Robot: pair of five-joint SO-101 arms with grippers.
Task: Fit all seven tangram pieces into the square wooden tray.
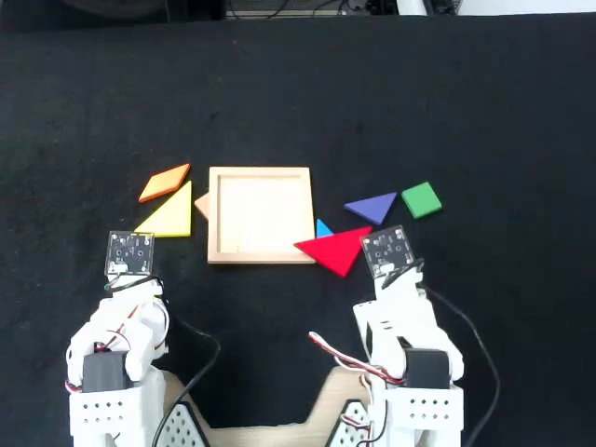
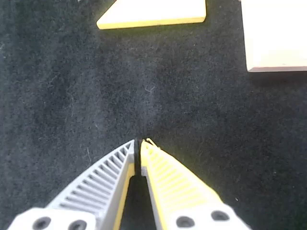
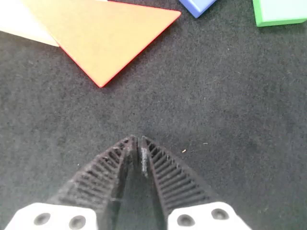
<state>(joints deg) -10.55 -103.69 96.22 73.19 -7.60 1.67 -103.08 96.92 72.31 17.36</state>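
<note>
The square wooden tray [image 1: 260, 174] lies mid-table with nothing in it. Left of it are an orange parallelogram [image 1: 164, 182], a yellow triangle [image 1: 170, 215] and a small peach piece [image 1: 201, 204] against the tray's side. Right of it are a large red triangle [image 1: 333, 249] overlapping the tray's corner, a small light-blue piece [image 1: 323, 227], a blue triangle [image 1: 372, 207] and a green square [image 1: 422, 199]. My left gripper [image 2: 140, 143] is shut over bare cloth short of the yellow triangle [image 2: 153, 13] and the tray corner [image 2: 276, 38]. My right gripper [image 3: 137, 140] is shut, just short of the red triangle [image 3: 103, 38].
Black cloth covers the whole table. Both arm bases stand at the near edge, with cables trailing between them. The blue triangle [image 3: 196, 5] and green square [image 3: 280, 12] lie beyond the right gripper. Open cloth stretches behind the tray.
</note>
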